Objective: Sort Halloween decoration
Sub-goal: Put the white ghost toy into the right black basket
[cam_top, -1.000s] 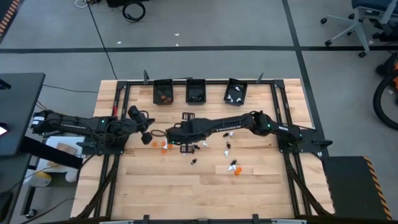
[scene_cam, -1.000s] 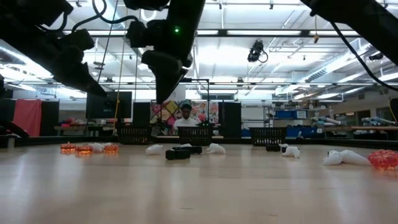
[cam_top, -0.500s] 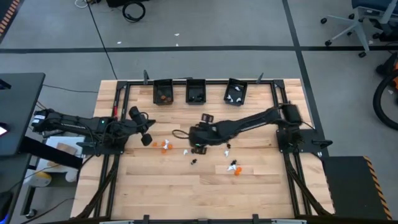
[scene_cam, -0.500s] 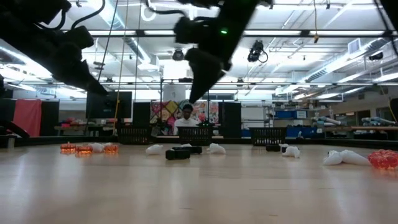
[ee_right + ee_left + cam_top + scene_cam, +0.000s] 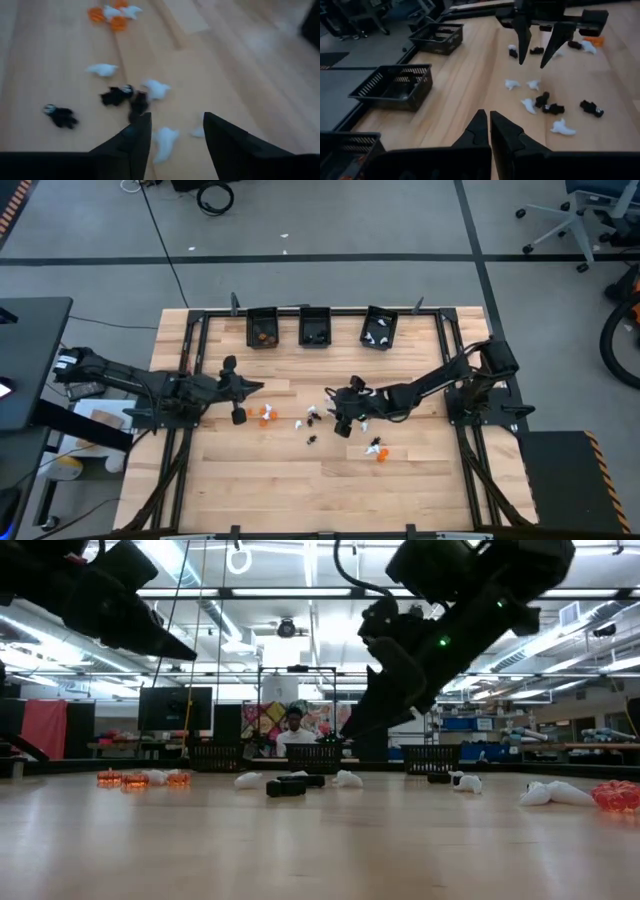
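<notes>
Halloween decoration [image 5: 312,416]: tiny orange, black and white trinkets scattered mid-frame on the desk [image 5: 250,480] in the high view, some already in the three black bins [image 5: 313,327] along the upper edge. Right tool [image 5: 339,420] hovering over the scatter, prongs spread and empty, as confirmed by the right wrist view. Left tool [image 5: 238,391] at left-centre, clenched, empty. Only in the low view: a person [image 5: 293,728] seated beyond the desk. Bin contents hidden there. No legible writing anywhere.
</notes>
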`<act>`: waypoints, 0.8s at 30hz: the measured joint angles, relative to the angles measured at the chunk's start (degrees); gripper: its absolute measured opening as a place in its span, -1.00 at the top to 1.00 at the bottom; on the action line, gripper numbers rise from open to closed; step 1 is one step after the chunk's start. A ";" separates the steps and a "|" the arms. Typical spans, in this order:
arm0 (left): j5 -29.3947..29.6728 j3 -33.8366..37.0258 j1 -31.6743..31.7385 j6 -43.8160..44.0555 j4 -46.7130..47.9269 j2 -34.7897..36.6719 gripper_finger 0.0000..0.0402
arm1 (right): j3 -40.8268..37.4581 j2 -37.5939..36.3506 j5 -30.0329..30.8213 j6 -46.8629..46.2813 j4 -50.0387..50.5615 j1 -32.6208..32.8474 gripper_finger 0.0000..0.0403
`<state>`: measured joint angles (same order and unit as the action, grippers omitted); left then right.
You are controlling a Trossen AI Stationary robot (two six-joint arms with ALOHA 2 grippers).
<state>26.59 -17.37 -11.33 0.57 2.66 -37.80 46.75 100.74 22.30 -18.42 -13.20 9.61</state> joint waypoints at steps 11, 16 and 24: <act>0.12 0.01 -0.11 0.03 -3.97 -9.80 1.00 | -0.16 6.49 -0.94 0.52 -4.37 -0.33 -0.32; 0.34 0.00 -0.01 -0.25 -5.53 -12.25 1.00 | -0.11 9.13 -0.77 -0.20 -6.21 -0.35 -0.34; 0.74 0.00 -0.01 -0.30 -5.49 -12.83 1.00 | 0.08 11.47 -0.27 0.38 -9.59 0.46 -0.09</act>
<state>27.33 -17.37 -11.33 0.27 -2.83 -50.63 46.83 112.20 22.02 -18.04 -22.79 10.07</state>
